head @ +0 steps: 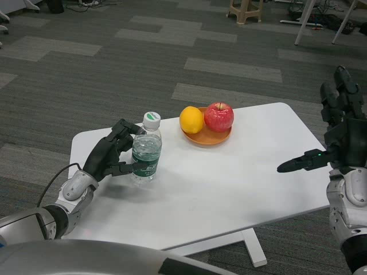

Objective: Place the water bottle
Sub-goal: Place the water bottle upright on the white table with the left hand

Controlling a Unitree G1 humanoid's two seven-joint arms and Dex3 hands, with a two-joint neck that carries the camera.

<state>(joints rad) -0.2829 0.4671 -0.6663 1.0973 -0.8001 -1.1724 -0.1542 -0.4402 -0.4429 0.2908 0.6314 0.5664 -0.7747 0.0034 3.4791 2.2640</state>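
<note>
A clear water bottle (147, 149) with a white cap and a green label stands upright on the white table (229, 183), left of centre. My left hand (112, 153) wraps around it from the left, fingers touching the label and the shoulder of the bottle. My right hand (335, 132) hovers above the table's right edge with its fingers spread upward and the thumb pointing left, holding nothing.
An orange plate (207, 136) sits at the back centre of the table, carrying a yellow orange (191, 120) and a red apple (219, 116). A wooden stool (245, 10) and white table legs (304, 23) stand far off on the grey carpet.
</note>
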